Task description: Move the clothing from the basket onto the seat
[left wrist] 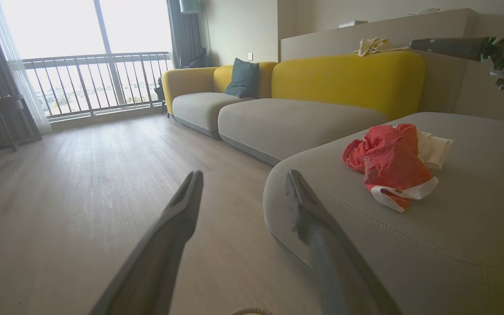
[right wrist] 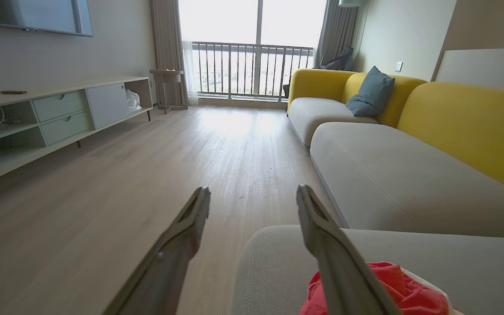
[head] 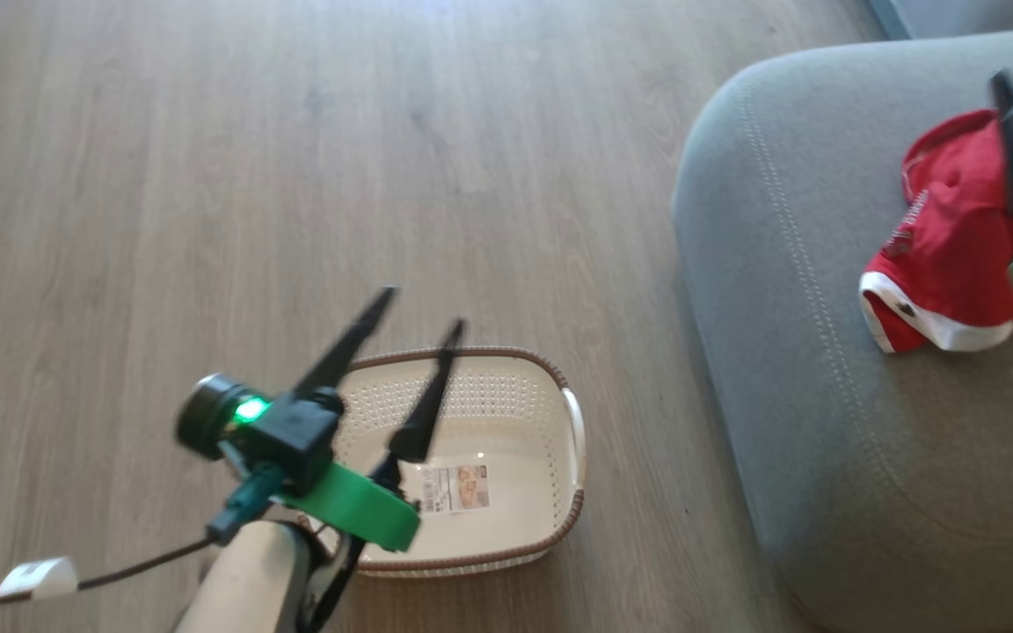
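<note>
The clothing [head: 946,255] is on the seat [head: 788,396], a crumpled red heap with a band of white trim curling under its near end and lettering across one fold. From my left wrist I also catch a pale cream piece tucked behind the red. It sits inside the seat's line of stitching, in from the rounded corner, bunched up and not spread out. My right gripper [right wrist: 253,192] hangs over that heap with both fingers splayed wide and nothing between them, though one finger crosses in front of the red cloth and I can't tell whether it brushes it. That's the worry: if a fingertip has snagged a fold as I pull away, the soft bundle could drag toward the seat's edge and slide off. So I'd judge a lift straight up off the seat before any sideways swing. Down beside the seat, just off its corner, the basket [head: 506,391] stands on the wooden floor [head: 207,176] with its label sticker [head: 456,489] showing and no fabric in the part I can see, so the job isn't done yet. My left gripper [head: 423,310] is out on that side of the seat above the basket, fingers spread and holding nothing — drop it carelessly and it clips the brown rim and shoves the basket.
</note>
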Motion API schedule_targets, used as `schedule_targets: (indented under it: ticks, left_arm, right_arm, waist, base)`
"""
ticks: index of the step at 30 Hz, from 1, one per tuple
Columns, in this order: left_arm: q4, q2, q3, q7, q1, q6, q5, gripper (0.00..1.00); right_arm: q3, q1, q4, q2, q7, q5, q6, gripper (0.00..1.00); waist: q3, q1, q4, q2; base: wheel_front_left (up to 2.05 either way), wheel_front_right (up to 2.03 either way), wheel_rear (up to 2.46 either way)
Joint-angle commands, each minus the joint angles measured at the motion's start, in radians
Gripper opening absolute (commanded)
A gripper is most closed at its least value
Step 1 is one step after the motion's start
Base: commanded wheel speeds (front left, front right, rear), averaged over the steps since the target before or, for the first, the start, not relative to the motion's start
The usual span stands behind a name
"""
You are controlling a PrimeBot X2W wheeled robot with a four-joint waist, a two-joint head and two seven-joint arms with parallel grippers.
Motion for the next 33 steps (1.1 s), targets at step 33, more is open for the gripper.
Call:
schedule_targets:
  ticks: [33]
  left_arm:
    - [0.08,-0.033,0.168,-0.005,0.073,0.165,-0.003,1.0]
  right_arm:
    - [-0.021,0.46,-0.247,0.339,-0.277,-0.269,0.0,1.0]
  waist:
    - [0.02,0.0001,0.138,-0.0001]
  base:
    - [0.0,0.0,0.0]
